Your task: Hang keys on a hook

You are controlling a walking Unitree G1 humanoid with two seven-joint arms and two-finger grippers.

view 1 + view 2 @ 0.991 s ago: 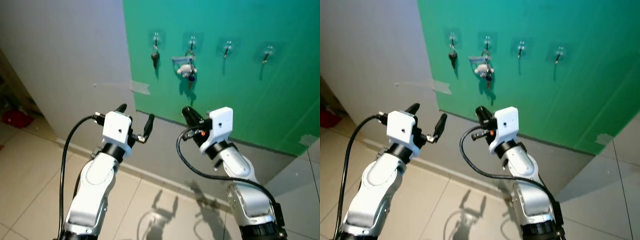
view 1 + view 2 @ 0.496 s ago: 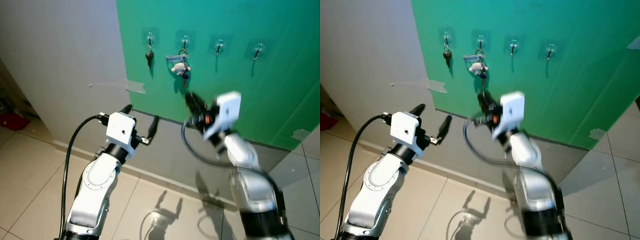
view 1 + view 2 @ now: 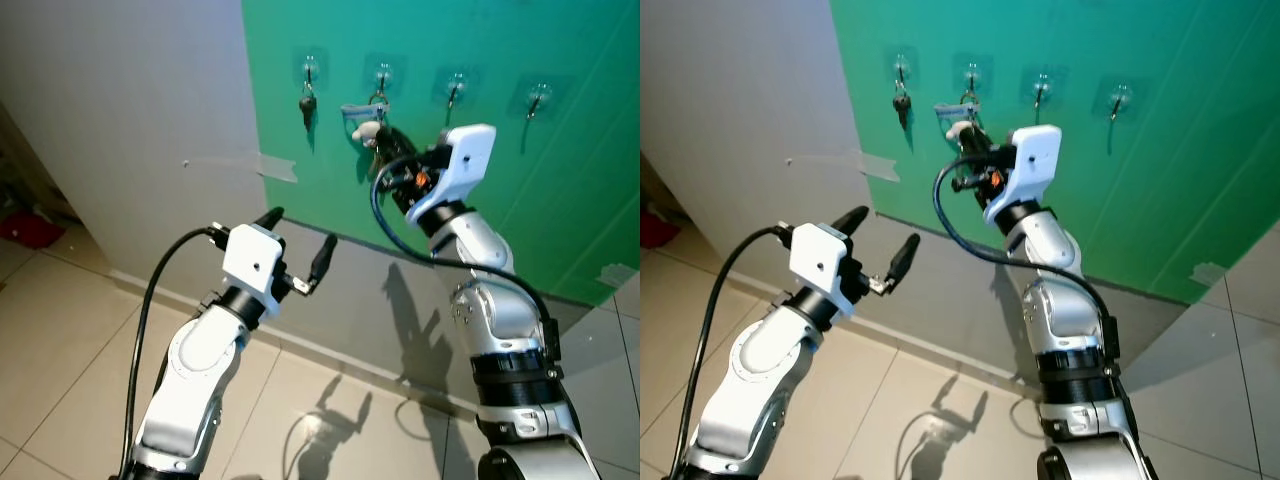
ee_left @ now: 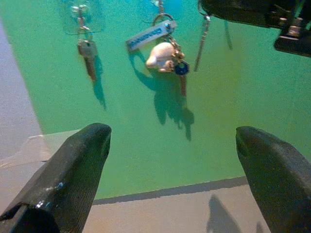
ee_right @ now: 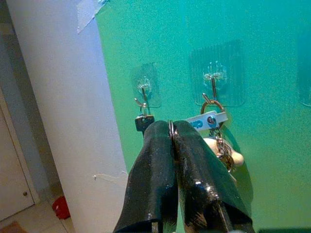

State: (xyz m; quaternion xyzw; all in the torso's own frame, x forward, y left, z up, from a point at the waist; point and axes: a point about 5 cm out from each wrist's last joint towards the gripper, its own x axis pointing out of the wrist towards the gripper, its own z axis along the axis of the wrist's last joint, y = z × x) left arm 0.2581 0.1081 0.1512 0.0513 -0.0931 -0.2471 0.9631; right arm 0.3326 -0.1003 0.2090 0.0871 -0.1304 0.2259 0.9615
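Close before the green wall (image 3: 520,220), the right claw (image 5: 171,141) is raised toward the row of clear adhesive hooks. Its two black fingers are pressed together on a key ring (image 5: 170,129), pinched at the tips; the key (image 4: 200,42) hangs below the claw in the left wrist view.

Just beyond the claw: a hook with a single dark key (image 5: 142,122), and beside it a hook carrying a bunch with a blue tag and a pale charm (image 5: 214,127). The two hooks further along (image 3: 455,88) look free.

Risk: the ring shows only a thin edge past the fingertips, so it may miss the hook, snag the hanging bunch, or slip on release.

Left claw (image 3: 298,235) is held low, away from the wall, fingers wide apart, holding nothing.
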